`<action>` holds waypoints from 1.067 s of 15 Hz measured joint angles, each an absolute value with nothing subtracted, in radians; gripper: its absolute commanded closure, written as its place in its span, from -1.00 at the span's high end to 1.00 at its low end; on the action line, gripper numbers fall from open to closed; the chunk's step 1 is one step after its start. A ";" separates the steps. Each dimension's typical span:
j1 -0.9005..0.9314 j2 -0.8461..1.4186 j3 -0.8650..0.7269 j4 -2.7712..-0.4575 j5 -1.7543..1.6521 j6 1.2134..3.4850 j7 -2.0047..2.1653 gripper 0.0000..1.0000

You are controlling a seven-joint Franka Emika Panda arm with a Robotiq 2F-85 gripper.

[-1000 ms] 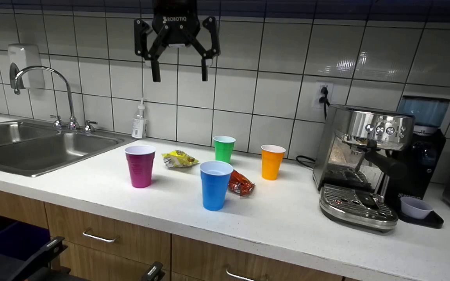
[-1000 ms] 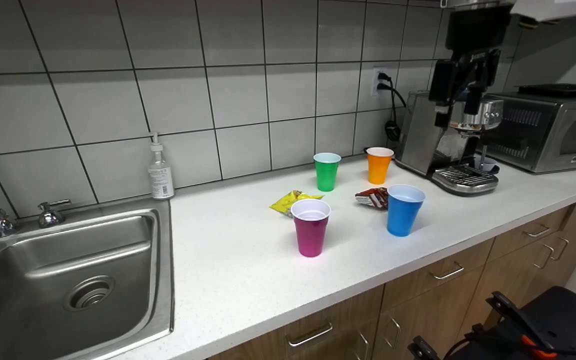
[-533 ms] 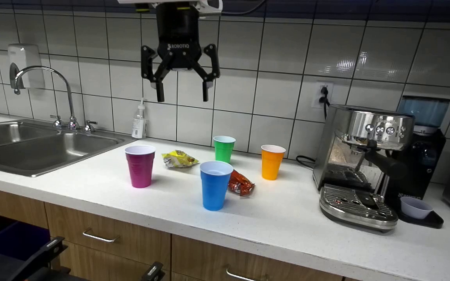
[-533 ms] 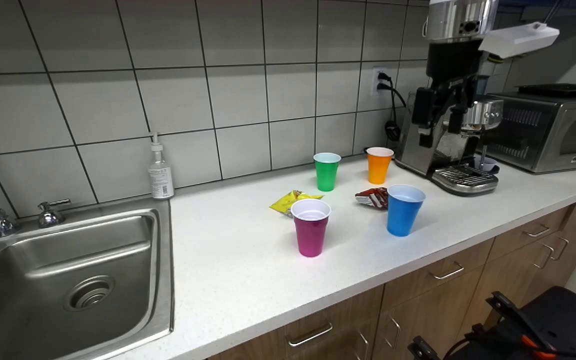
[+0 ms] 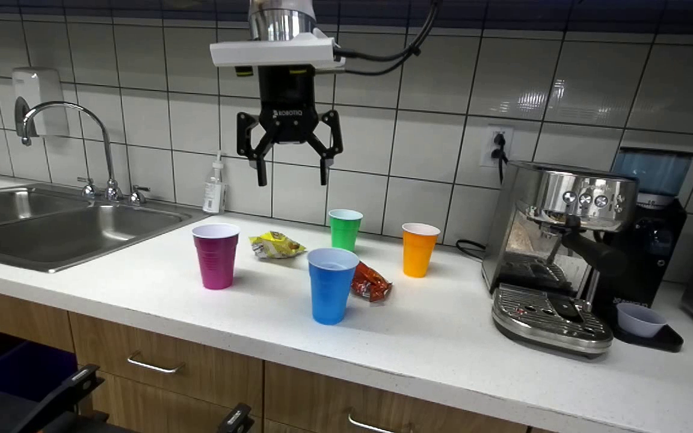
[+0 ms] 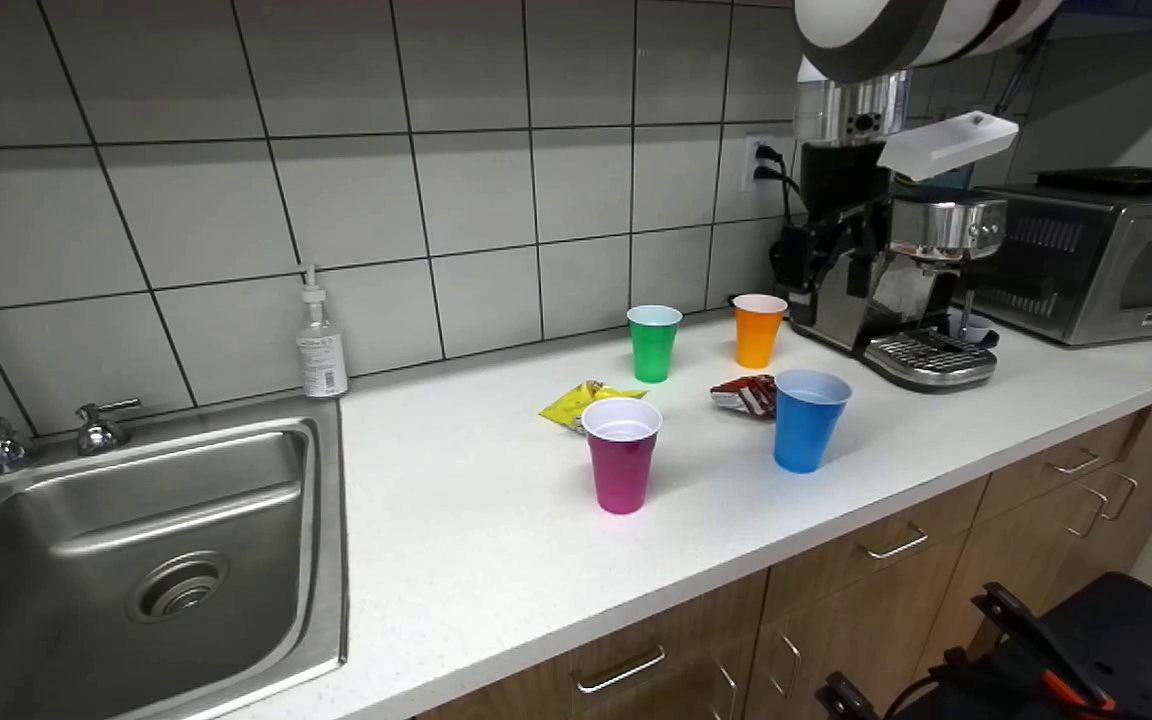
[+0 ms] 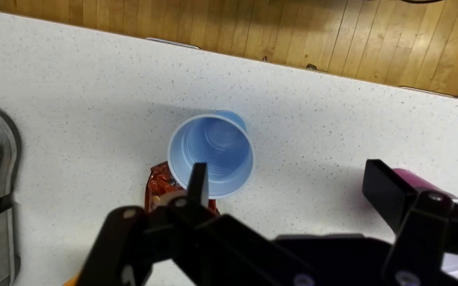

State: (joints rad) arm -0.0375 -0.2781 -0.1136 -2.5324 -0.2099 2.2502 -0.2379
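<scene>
now the blue cup (image 5: 329,288) is standing upright on the counter (image 5: 443,337), near the red packet (image 5: 372,284); the fingers (image 5: 261,173), spread and gripping nothing, are dropping above, nearing the counter. against the earlier frame, more of the arm (image 5: 283,23) is showing and the cup is staying put.

A magenta cup (image 5: 216,261), white inside, shows near left and a blue cup (image 5: 330,294), paler blue within, near right on a white counter (image 7: 308,131) flecked with grey; a green cup (image 5: 344,234) is far left, an orange cup (image 5: 418,254) far right. A yellow packet (image 5: 275,246) shows left, a red packet (image 5: 372,284) right. White lettering marks a black gripper (image 5: 292,179). Dark lines grid the pale far tiles (image 5: 363,141), and brown wood grain covers the near drawers (image 5: 202,355).
</scene>
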 measured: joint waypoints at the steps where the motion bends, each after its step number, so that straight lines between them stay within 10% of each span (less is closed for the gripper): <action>1: -0.037 -0.252 -0.108 -2.519 -0.210 2.262 -0.232 1.00; 16: -0.033 0.097 -0.067 -2.254 -0.210 2.331 -0.121 1.00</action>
